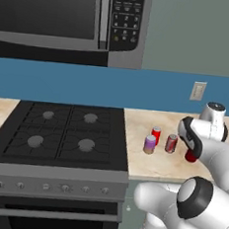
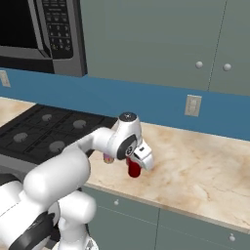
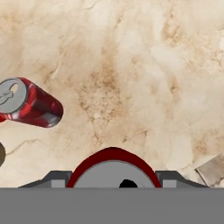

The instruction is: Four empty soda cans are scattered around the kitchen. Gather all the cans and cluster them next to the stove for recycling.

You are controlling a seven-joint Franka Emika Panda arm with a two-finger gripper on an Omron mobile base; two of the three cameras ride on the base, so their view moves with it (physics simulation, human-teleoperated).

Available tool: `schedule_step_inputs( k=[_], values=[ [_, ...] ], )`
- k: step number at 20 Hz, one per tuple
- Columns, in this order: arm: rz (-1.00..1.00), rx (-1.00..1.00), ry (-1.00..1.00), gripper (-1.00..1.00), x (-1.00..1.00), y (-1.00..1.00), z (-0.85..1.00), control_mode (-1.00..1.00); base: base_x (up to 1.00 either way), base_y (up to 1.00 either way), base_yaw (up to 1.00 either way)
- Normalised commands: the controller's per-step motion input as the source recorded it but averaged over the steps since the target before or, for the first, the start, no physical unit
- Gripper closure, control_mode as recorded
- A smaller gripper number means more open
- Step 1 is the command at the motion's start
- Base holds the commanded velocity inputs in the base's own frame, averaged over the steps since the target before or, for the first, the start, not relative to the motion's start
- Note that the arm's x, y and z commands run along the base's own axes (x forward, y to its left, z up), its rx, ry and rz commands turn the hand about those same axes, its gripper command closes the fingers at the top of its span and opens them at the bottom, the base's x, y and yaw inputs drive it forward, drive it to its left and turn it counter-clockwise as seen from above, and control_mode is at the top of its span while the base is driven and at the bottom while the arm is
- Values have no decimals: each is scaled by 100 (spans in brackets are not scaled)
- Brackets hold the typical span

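A red soda can (image 3: 113,168) is held between the fingers of the gripper (image 3: 113,181) – its silvery top is seen from straight above in the hand view, with a dark fingertip (image 3: 54,179) pressed at each side. In the right base view the same can (image 2: 134,168) is seen upright under the hand, at or just above the beige marble counter (image 2: 195,171); whether it touches the surface cannot be told. Three more cans are gathered on the counter just right of the stove (image 1: 60,136): a purple can with a tan band (image 1: 150,144) nearest the front, a red can (image 1: 156,134) just behind it, and another red can (image 1: 171,143) to their right, close together. The held can (image 1: 191,156) is seen just right of that group, partly hidden by the arm. A wall outlet (image 1: 198,91) is set in the blue wall above the counter, and a microwave (image 1: 71,20) is mounted over the stove.
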Motion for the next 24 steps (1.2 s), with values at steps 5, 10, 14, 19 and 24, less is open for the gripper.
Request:
schedule_step_inputs(
  k=[5, 10, 14, 19, 24],
  values=[
    [12, -5, 0, 100, 9, 27, -1, -100, 0, 0, 0],
    [8, -2, 0, 100, 5, 29, -5, -100, 0, 0, 0],
    [6, 0, 0, 100, 10, 23, -7, -100, 0, 0, 0],
    [7, 0, 0, 100, 12, 17, -7, -100, 0, 0, 0],
    [9, 0, 0, 100, 15, 11, -9, -100, 0, 0, 0]
  ],
)
